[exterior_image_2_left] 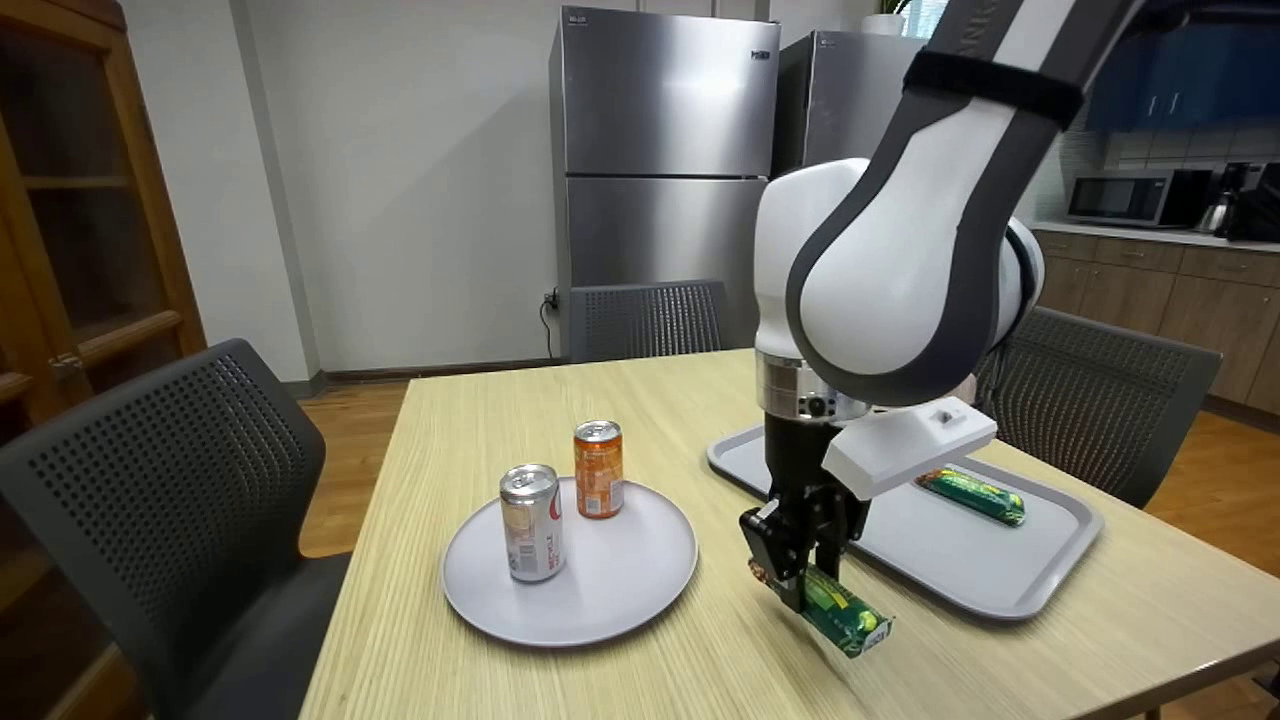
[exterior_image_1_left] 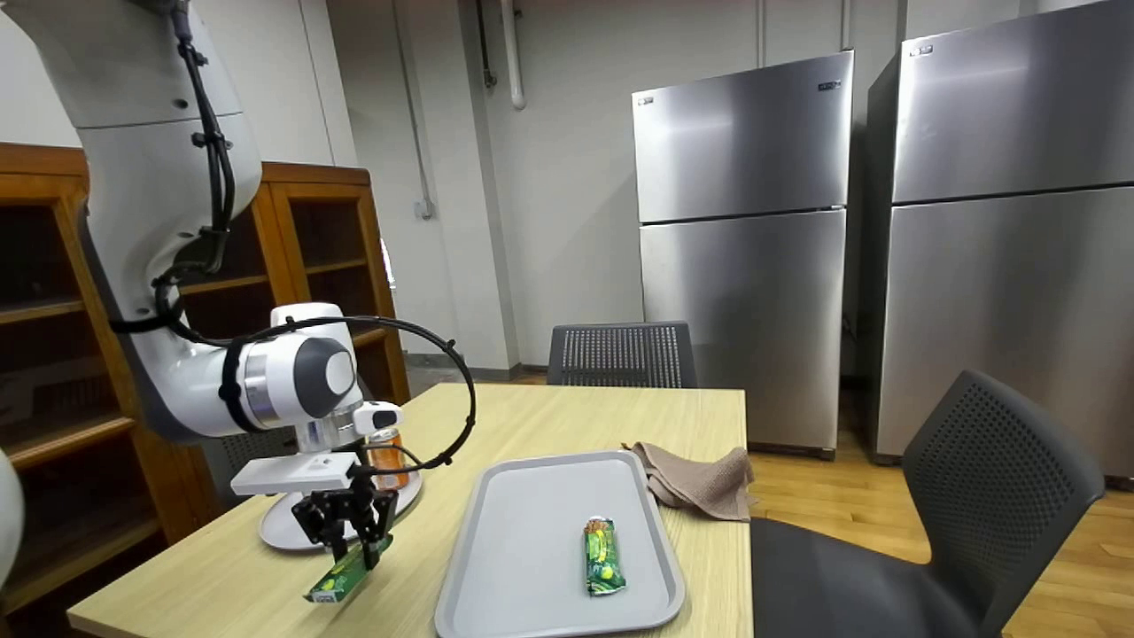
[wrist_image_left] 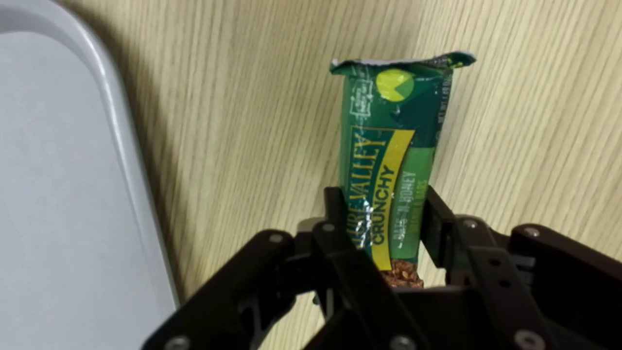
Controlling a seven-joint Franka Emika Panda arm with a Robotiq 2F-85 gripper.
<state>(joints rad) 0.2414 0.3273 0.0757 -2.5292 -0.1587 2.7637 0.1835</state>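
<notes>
A green wrapped granola bar (wrist_image_left: 388,146) lies lengthwise between the two black fingers in the wrist view, with a finger pad (wrist_image_left: 436,223) against its right edge and the other pad at its left. My gripper (exterior_image_2_left: 812,580) points down and is shut on this bar across its width. In both exterior views the bar (exterior_image_1_left: 341,580) is low over the table, beside the grey tray (exterior_image_1_left: 523,549); whether its underside touches the wood I cannot tell. The bar's lower end is partly hidden by the gripper in the wrist view. Another green bar (exterior_image_1_left: 602,558) rests on the tray.
A round grey plate (exterior_image_2_left: 620,580) holds an orange can (exterior_image_2_left: 598,470) and a silver can (exterior_image_2_left: 532,525), both upright. A brown cloth (exterior_image_1_left: 700,478) lies by the tray's far edge. Dark chairs (exterior_image_1_left: 992,478) stand around the wooden table (exterior_image_2_left: 480,430).
</notes>
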